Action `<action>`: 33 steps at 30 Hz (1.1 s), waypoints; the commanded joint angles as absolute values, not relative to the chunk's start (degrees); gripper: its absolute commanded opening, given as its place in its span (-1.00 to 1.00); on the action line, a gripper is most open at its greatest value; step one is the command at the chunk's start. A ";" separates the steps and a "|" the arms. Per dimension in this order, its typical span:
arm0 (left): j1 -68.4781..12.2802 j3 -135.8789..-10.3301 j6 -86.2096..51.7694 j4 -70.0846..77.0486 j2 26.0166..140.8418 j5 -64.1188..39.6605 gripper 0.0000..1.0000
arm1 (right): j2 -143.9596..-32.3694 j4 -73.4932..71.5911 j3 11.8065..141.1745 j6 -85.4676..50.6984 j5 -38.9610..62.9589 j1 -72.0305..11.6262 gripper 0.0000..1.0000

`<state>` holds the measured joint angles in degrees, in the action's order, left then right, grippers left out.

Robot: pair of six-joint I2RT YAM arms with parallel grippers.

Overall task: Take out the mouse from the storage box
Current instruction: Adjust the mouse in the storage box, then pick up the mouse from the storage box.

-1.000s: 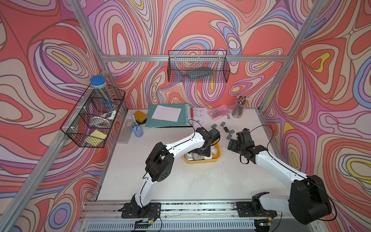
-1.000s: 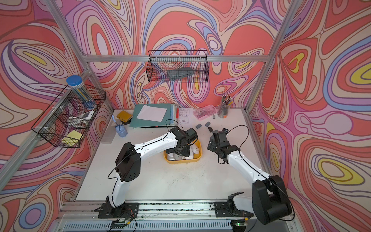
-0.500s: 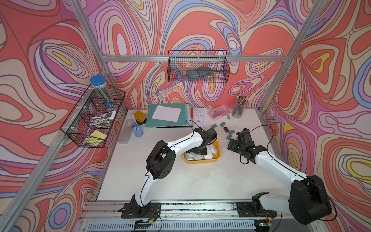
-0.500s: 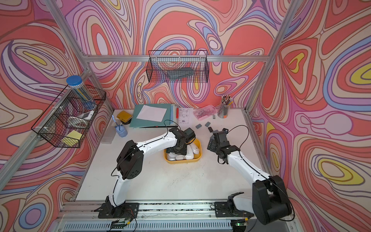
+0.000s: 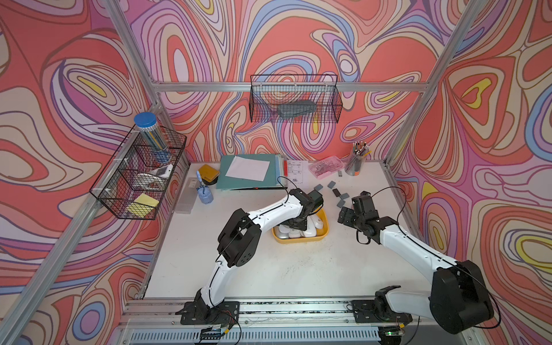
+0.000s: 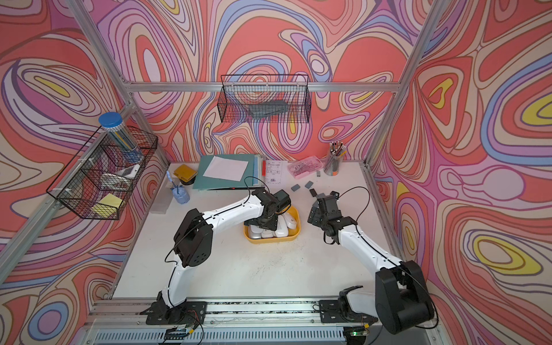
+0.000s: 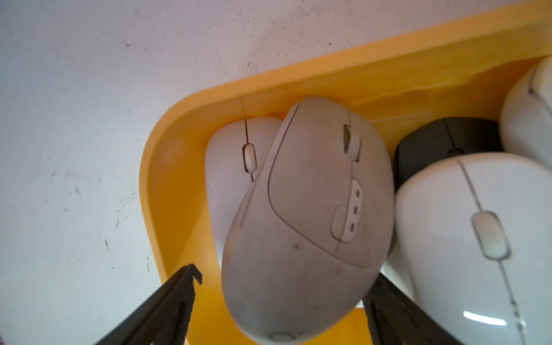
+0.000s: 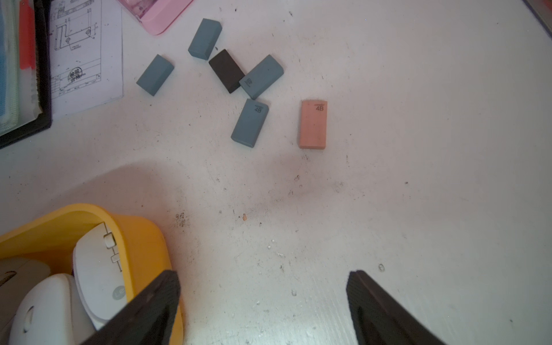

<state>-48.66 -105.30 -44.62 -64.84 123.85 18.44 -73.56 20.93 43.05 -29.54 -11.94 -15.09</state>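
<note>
Scuffed matte-grey mouse, centre frame, tilted over white ones in yellow storage box; left gripper splayed astride it, right gripper splayed, empty.

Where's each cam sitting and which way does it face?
Top views: high above the base rail, looking down on the table; left arm and right arm show whole.
Left wrist: on the left arm, looking down into the box at a grey mouse; the left jaws, open, straddle it.
Right wrist: on the right arm, facing erasers on the table; the right jaws show, open.
Shared: both wrist views catch the box.
</note>
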 commanded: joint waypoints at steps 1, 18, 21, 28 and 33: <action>-48.62 -106.29 -40.79 -67.58 121.96 20.80 0.84 | -73.43 19.47 42.29 -29.33 -11.03 -15.29 0.81; -48.35 -122.15 -23.23 -74.81 128.93 16.47 0.93 | -75.15 20.56 43.35 -29.21 -10.56 -15.29 0.86; -48.00 -122.12 -21.79 -76.84 129.07 17.50 0.92 | -75.52 20.65 43.57 -29.44 -10.42 -15.23 0.87; -46.45 -120.37 -18.76 -77.10 130.17 12.71 0.89 | -75.22 20.91 43.43 -29.74 -10.60 -15.22 0.87; -46.32 -120.33 -17.19 -76.60 132.13 10.25 0.87 | -75.32 21.07 43.44 -29.95 -10.85 -15.18 0.88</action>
<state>-46.35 -121.05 -19.20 -74.85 129.95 12.58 -74.91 20.45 43.05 -29.63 -10.66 -15.09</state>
